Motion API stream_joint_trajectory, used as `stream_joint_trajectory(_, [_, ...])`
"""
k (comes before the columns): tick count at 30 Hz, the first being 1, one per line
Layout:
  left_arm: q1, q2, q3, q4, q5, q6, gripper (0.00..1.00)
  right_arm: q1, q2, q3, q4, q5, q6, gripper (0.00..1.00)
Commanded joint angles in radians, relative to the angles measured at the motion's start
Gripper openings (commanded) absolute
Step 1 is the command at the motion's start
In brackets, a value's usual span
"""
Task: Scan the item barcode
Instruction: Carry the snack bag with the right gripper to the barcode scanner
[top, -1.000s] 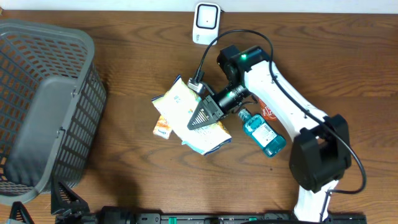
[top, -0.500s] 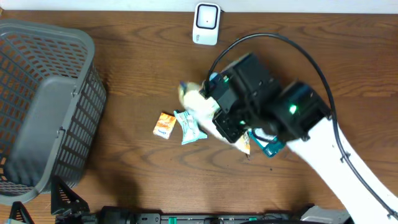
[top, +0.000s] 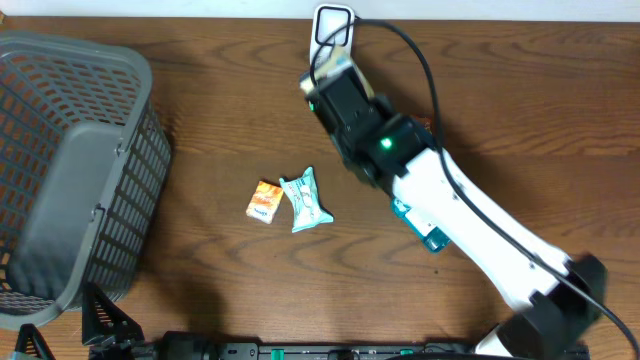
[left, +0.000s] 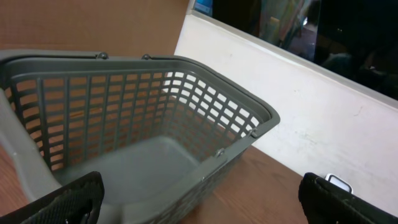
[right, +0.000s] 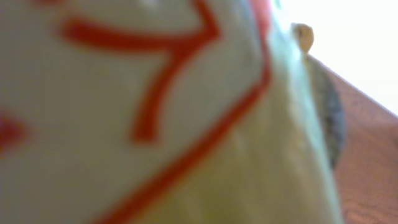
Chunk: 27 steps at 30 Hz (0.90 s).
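A pale yellow packet (right: 155, 112) with red markings fills the right wrist view, blurred and pressed close to the camera. My right gripper (top: 336, 70) is shut on it, right in front of the white barcode scanner (top: 333, 22) at the table's far edge. From overhead the packet is almost wholly hidden under the gripper, and its barcode does not show. My left gripper (left: 205, 208) hangs open and empty beside the grey basket (left: 155, 81). Its black fingertips (left: 68, 199) stand wide apart.
An orange box (top: 264, 201) and a teal packet (top: 306, 200) lie mid-table. A blue bottle (top: 425, 228) lies partly under the right arm. The grey basket (top: 70, 160) takes up the left side. The scanner (left: 339, 182) peeks in by the left gripper's right finger.
The right arm lifted the pale packet off the pile mid-table and swung it up to the scanner. The teal packet and orange box now lie uncovered. The left gripper has not moved.
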Motion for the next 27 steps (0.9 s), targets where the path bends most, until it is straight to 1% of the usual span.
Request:
stream_joint_trajectory(1, [-0.004,-0.002,-0.006,0.002,-0.014,0.024,1.0,-0.065,0.072,0.002,0.151,0.1,-0.149,0.01])
stream_joint_trajectory(3, [-0.004,-0.002,-0.006,0.002,-0.014,0.024,1.0,-0.107,0.131,0.003,0.282,0.1,-0.222,0.01])
stream_joint_trajectory(7, [-0.004,-0.002,-0.006,0.002,-0.014,0.024,1.0,-0.17,0.25,0.043,0.459,0.1,-0.332,0.01])
stream_joint_trajectory(10, [-0.004,-0.002,-0.006,0.002,-0.014,0.024,1.0,-0.193,0.351,0.133,0.536,0.1,-0.412,0.01])
stream_joint_trajectory(12, [-0.004,-0.002,-0.008,0.003,-0.014,0.024,1.0,-0.203,0.443,0.23,0.582,0.113,-0.491,0.01])
stream_joint_trajectory(17, [-0.004,-0.002,-0.029,0.018,-0.014,0.024,1.0,-0.217,0.672,0.492,0.619,0.209,-0.615,0.01])
stream_joint_trajectory(21, [-0.004,-0.002,-0.045,0.029,-0.014,0.024,1.0,-0.219,0.809,0.65,0.618,0.276,-0.703,0.01])
stream_joint_trajectory(24, [-0.004,-0.002,-0.051,0.034,-0.014,0.024,1.0,-0.219,0.863,0.695,0.619,0.302,-0.798,0.01])
stream_joint_trajectory(27, [-0.004,-0.002,-0.051,0.036,-0.014,0.024,1.0,-0.219,0.867,0.694,0.628,0.298,-0.788,0.01])
